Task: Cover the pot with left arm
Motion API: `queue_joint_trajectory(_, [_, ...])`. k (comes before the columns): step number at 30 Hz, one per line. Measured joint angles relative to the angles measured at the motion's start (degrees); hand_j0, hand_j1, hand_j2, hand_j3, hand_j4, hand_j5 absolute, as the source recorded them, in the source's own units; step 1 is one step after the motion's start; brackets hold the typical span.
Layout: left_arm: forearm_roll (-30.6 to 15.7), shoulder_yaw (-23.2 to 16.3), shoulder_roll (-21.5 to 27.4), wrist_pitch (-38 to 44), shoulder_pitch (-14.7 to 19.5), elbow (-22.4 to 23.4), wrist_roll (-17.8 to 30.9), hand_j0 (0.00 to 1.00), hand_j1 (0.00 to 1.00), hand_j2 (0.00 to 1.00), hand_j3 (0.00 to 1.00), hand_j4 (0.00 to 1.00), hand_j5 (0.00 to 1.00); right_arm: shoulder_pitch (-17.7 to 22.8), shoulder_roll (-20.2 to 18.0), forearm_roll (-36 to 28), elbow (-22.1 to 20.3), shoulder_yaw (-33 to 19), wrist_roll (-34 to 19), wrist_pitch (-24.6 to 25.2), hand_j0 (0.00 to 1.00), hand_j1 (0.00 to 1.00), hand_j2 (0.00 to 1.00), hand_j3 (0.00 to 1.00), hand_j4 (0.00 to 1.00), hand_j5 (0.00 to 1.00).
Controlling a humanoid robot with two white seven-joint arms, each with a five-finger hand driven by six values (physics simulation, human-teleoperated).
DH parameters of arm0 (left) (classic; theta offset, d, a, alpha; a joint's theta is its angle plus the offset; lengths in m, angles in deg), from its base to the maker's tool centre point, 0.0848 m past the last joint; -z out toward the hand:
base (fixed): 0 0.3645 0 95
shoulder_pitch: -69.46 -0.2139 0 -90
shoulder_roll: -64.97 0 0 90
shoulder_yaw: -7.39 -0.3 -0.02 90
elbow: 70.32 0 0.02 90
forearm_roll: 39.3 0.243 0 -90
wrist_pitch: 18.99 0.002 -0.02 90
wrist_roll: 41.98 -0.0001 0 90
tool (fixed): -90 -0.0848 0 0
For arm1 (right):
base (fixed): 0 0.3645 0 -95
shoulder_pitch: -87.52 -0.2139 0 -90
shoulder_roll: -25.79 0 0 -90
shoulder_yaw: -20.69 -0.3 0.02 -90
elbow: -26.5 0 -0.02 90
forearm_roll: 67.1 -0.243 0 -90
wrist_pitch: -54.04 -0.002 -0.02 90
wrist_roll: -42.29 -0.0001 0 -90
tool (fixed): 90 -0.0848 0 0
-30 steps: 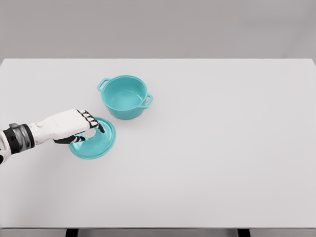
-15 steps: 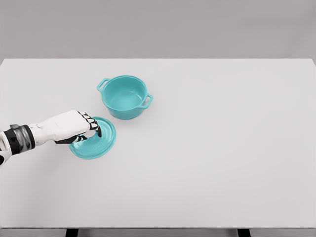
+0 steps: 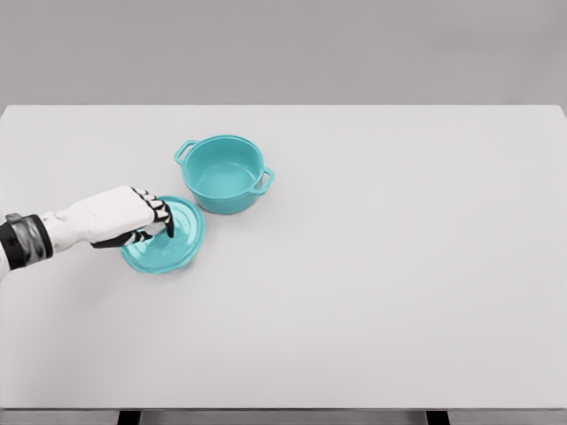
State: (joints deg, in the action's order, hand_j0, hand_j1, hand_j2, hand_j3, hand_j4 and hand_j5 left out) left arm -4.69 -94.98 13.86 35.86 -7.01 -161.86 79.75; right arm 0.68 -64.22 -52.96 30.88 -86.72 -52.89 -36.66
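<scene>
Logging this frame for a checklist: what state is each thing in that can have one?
pot: upright on the table, open, uncovered, nothing visible inside.
lid: off the pot, beside its near left, partly under the hand.
left hand: fingers curled over the lid's centre, apparently gripping it.
right hand: not in view.

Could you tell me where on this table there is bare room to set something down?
The table is bare right of the pot, out to its right edge, and along the whole near strip below the lid. The crowded patch is left of centre, where the left hand is on the lid, just in front of the pot.
</scene>
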Motion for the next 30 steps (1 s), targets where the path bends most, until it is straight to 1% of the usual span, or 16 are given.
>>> queue_joint_trajectory(5, [-0.99,0.08,1.95,0.00,0.09,0.01,-0.87,0.50,0.50,0.50,0.50,0.50,0.50,0.00,0.00,0.00,0.00,0.00,0.00,0.00,1.00,1.00,1.00,1.00,1.00,1.00])
queue_joint_trajectory(14, [-2.00,-0.02,4.30,0.02,3.43,0.39,-1.53,0.50,0.50,0.50,0.50,0.50,0.50,0.00,0.00,-0.01,0.00,0.00,0.00,0.00,1.00,1.00,1.00,1.00,1.00,1.00])
queue_joint_trajectory(24, [-2.09,-0.39,4.53,0.02,6.42,0.55,-1.57,0.50,0.50,0.50,0.50,0.50,0.50,0.00,0.00,-0.01,-0.02,0.00,0.00,0.00,1.00,1.00,1.00,1.00,1.00,1.00])
queue_joint_trajectory(27, [-2.01,-0.54,4.22,0.02,7.91,0.93,-1.57,0.50,0.50,0.50,0.50,0.50,0.50,0.00,0.00,-0.01,-0.01,0.00,0.00,0.00,1.00,1.00,1.00,1.00,1.00,1.00])
queue_joint_trajectory(30, [-1.88,-0.64,3.92,0.01,8.26,1.21,-1.56,0.50,0.50,0.50,0.50,0.50,0.50,0.00,0.00,-0.01,0.00,0.00,0.00,0.00,1.00,1.00,1.00,1.00,1.00,1.00])
